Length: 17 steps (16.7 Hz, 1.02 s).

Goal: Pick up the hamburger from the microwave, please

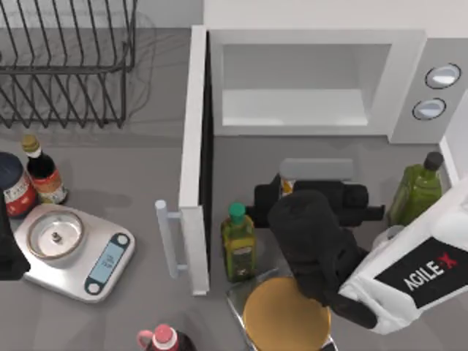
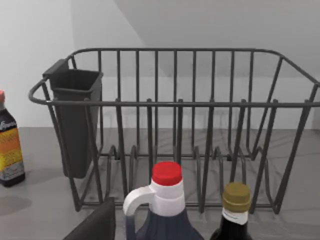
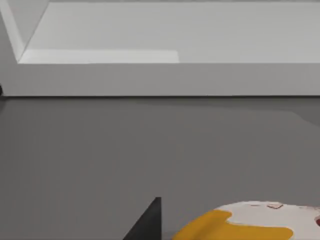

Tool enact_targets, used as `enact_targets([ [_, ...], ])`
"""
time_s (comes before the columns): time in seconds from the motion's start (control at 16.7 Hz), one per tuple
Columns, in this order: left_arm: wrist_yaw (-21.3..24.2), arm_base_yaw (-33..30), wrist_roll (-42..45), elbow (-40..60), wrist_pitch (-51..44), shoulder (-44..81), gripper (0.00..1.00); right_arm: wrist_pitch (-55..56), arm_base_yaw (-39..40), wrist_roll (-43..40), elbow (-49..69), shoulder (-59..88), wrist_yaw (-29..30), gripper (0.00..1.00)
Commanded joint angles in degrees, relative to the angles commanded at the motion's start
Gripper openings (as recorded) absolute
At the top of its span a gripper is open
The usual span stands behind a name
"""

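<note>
The right gripper, at six o'clock from the open, empty microwave, seems to be carrying the hamburger out, though its grip can't be confirmed.

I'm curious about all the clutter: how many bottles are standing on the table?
5 at least. Soy-sauce bottle near the scale; green-capped oil bottle beside the open microwave door; black-capped green bottle at right; red-capped jug at the front edge; an orange-labelled bottle beside the rack. Arms may hide others.
</note>
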Motion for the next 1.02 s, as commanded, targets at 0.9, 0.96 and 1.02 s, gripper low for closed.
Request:
enact_targets([
  [0.9,0.0,0.0,0.0,0.0,0.0,0.0,1.00,0.0,0.0,0.0,0.0,0.0,0.0,1.00],
  [0.96,0.0,0.0,0.0,0.0,0.0,0.0,1.00,0.0,0.0,0.0,0.0,0.0,0.0,1.00],
  [1.02,0.0,0.0,0.0,0.0,0.0,0.0,1.00,0.0,0.0,0.0,0.0,0.0,0.0,1.00],
])
